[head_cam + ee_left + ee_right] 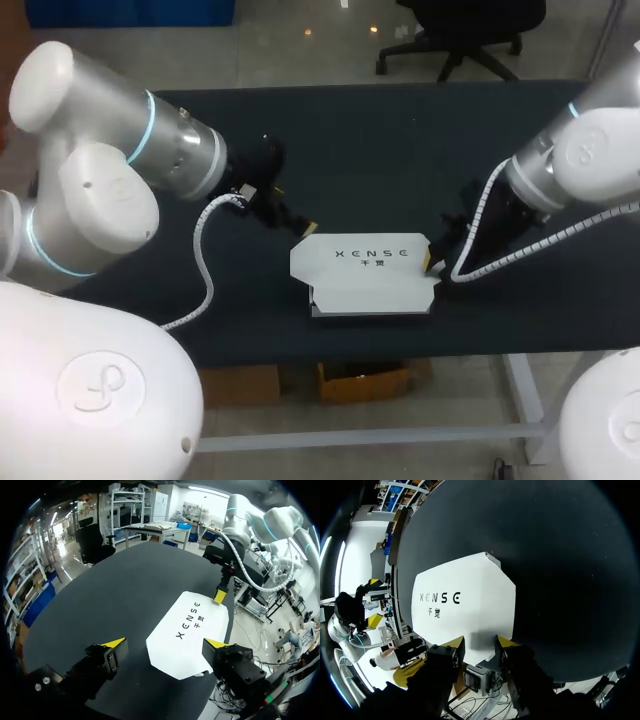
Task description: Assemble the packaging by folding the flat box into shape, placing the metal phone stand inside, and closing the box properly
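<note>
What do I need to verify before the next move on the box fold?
1. Box sits folded up on the table, flaps still out: ok.
2. Left pincer open, the box's near end ahead of it: ok.
3. Right pincer open at the box's opposite end: ok.
4. Hold on a flap: not ok, neither pincer is shut on the box.
5. Metal phone stand ready on the table: not ok, none in any view.
</note>
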You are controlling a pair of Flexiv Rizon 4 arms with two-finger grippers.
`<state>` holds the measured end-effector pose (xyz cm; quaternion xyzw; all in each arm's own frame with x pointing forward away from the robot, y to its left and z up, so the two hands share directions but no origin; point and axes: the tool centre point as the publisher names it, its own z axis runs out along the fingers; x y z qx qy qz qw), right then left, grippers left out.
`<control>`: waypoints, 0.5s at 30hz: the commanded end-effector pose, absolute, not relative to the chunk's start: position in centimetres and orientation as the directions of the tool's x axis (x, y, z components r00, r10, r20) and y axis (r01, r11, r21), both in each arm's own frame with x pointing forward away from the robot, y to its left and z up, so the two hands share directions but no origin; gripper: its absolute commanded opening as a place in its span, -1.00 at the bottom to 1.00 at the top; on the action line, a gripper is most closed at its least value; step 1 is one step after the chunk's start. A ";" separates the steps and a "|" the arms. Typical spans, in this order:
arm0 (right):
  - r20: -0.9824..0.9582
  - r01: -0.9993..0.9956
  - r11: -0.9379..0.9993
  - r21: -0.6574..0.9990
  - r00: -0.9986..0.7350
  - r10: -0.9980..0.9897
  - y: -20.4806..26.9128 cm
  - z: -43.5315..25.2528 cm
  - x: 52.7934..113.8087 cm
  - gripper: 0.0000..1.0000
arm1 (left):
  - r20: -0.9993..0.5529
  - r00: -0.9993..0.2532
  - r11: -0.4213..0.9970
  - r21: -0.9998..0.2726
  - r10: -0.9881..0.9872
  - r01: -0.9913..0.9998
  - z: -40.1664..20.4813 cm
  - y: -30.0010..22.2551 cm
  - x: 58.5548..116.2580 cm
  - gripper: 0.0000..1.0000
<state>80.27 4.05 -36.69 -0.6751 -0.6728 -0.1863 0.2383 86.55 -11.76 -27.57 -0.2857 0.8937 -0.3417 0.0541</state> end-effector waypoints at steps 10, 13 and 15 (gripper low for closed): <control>0.581 0.999 0.010 -0.052 0.022 0.813 3.9 -36.7 80.0 -0.25 | 0.194 -0.737 0.548 -0.553 -0.647 -0.627 -27.4 -12.6 87.0 1.00; 0.583 0.999 0.007 -0.049 0.023 0.812 3.8 -36.8 79.9 -0.25 | 0.260 -0.597 0.407 -0.527 -0.759 -0.746 -27.6 -13.5 86.3 1.00; 0.584 0.999 0.005 -0.047 0.023 0.811 3.8 -36.8 79.9 -0.25 | 0.272 -0.558 0.367 -0.522 -0.784 -0.770 -27.8 -13.9 85.8 1.00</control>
